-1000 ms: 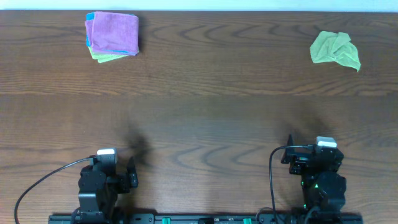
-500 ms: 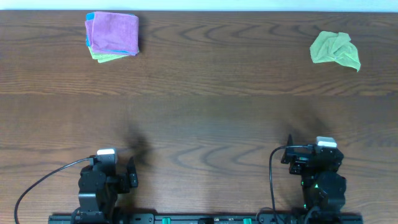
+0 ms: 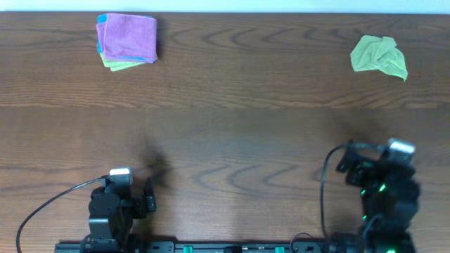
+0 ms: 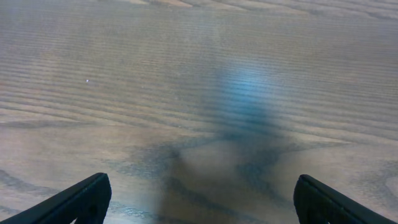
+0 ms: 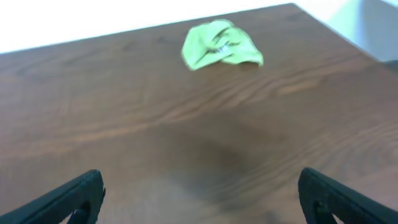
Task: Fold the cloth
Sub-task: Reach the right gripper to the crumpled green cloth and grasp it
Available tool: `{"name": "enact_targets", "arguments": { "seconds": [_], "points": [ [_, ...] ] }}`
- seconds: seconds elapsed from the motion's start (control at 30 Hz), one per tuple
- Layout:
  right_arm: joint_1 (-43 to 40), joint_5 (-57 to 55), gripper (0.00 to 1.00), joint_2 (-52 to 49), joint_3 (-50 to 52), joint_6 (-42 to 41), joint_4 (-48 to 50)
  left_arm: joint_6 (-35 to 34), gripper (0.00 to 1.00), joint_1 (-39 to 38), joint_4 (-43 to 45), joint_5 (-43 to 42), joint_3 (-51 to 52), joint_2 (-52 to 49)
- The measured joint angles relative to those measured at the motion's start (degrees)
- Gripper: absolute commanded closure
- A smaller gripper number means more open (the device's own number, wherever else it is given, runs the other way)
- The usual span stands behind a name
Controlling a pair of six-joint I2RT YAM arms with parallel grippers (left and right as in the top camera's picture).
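Looking right from the folded stack [image 3: 127, 41], level with it: crumpled green cloth [image 3: 379, 57]. Nearer than the stack: left gripper [image 4: 202, 182], spread wide, holding nothing; right gripper [image 5: 200, 176] (diagonally opposite the stack) likewise wide apart, empty.

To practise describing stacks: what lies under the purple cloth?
Beneath the purple cloth, a blue cloth shows along the edge and a green cloth sticks out at the corner. Their middles are covered, so any further layers stay hidden.
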State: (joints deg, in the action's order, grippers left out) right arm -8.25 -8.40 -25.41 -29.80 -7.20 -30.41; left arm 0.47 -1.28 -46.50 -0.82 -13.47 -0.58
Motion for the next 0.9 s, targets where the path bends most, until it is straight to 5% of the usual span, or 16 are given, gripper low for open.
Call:
{"name": "enact_targets", "arguments": {
  "seconds": [0.43, 0.9],
  "points": [
    [-5.09, -0.35, 0.01, -40.79, -39.76, -5.95, -17.49, 0.00, 0.05, 0.00, 0.04, 0.02, 0.04, 0.04],
    [-10.29, -0.02, 0.01, -74.82, -66.51, -5.79, -19.56, 0.00, 0.05, 0.00, 0.07, 0.02, 0.07, 0.04]
  ]
}}
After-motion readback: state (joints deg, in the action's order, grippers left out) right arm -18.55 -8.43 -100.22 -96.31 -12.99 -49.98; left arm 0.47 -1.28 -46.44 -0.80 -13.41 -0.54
